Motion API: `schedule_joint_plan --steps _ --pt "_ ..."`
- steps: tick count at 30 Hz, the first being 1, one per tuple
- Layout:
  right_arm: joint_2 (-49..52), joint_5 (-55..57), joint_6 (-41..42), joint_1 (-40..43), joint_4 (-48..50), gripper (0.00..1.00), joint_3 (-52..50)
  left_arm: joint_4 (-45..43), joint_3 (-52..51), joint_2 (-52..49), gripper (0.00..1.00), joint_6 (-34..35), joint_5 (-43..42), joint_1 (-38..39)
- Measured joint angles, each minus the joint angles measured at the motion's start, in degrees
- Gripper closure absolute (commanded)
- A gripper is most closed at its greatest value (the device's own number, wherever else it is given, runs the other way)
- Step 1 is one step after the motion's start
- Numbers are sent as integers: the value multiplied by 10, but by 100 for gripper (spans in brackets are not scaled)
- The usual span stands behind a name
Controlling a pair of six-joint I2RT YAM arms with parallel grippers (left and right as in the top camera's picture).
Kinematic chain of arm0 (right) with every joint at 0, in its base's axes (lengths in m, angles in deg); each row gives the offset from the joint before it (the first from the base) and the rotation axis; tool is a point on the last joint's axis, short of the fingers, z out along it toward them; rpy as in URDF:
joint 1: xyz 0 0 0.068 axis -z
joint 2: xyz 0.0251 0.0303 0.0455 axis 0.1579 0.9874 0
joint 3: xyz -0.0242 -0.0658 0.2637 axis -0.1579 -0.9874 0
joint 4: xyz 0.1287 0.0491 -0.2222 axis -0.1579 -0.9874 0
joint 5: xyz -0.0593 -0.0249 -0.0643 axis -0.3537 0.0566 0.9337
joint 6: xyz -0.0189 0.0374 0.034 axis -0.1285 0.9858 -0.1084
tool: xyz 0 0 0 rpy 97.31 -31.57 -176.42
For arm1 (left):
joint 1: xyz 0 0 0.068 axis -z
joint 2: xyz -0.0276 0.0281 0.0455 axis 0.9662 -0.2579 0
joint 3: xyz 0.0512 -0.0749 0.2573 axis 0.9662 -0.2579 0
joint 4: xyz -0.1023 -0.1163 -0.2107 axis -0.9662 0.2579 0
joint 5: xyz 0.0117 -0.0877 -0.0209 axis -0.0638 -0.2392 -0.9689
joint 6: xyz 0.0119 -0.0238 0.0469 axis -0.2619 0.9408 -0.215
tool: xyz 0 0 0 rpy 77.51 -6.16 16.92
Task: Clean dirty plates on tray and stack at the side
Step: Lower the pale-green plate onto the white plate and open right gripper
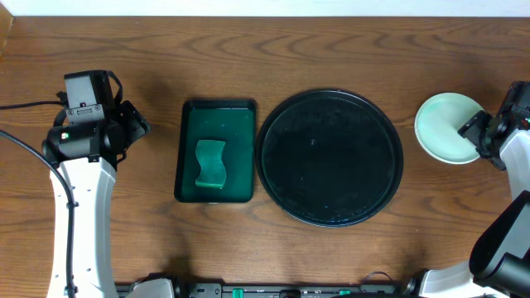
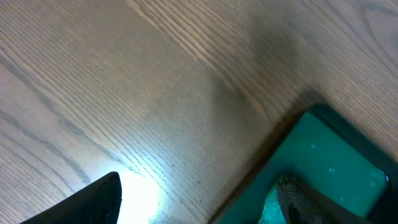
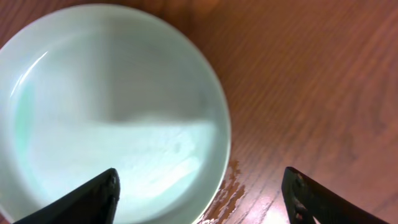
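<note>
Fingers [image 3: 87, 202] of right gripper [image 3: 200, 186]: spread wide, nothing held. One tip over near edge of plate [image 3: 112, 112], other over bare table [image 3: 323, 74]; plate rim lies below the gap, no contact seen.

Left gripper [image 1: 132, 124]: jaws wide, empty, over the wood left of green tray [image 1: 217, 104], well apart from task items.

Plate: pale mint, flat on table at far right, off the tray [image 1: 331, 157] and apart from its rim. Surface looks clean. Single or stack: can't tell from these views. Wet patch [image 3: 227, 193] on wood at its edge.

Tray: black, round, centre. No plates on it.

Green tray w/ sponge [image 1: 210, 163]: just left of black tray.

Step (est.): set-down at side stack. W/ tray bare, task prob. done or nearly.

Next (est.): lift right arm straight up so neither tip clips the rim, then clear off. Nothing left on tray to fetch.
</note>
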Motion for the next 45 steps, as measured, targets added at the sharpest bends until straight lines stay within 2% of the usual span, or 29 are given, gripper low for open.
schedule_joint_plan --steps 3,15,18,23,45 --pt "0 -30 -28 -1 1 5 0 0 0 0 19 0 0 0" --pt "-26 -82 -134 -98 9 8 0 0 0 0 19 0 0 0" --pt "-42 -85 -164 -140 12 1 0 0 0 0 20 0 0 0" --pt "-46 -89 -217 -198 12 1 0 0 0 0 19 0 0 0" --pt "-46 -89 -245 -213 -5 1 0 0 0 0 19 0 0 0"
